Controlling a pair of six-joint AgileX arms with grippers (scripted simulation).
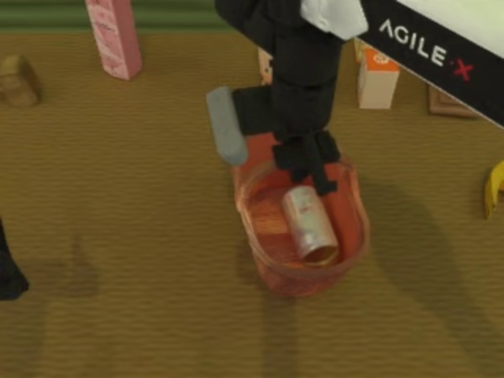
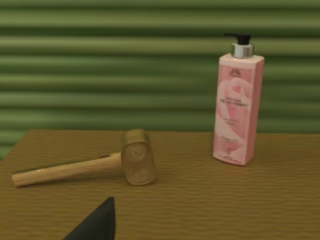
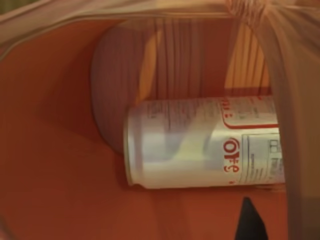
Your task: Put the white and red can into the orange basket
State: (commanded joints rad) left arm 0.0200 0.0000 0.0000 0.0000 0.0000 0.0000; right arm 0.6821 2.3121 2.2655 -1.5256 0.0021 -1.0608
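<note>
Your right tool [image 1: 316,169] hung over the orange basket [image 1: 353,236] with fingers apparently spread, the white and red can [image 1: 309,224] lying inside it, released; next you needed only a straight lift clear of the handle.

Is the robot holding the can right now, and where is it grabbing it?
It cannot be told. The white and red can lies inside the orange basket, with the right gripper at its top end. The grip itself is hidden.
</note>
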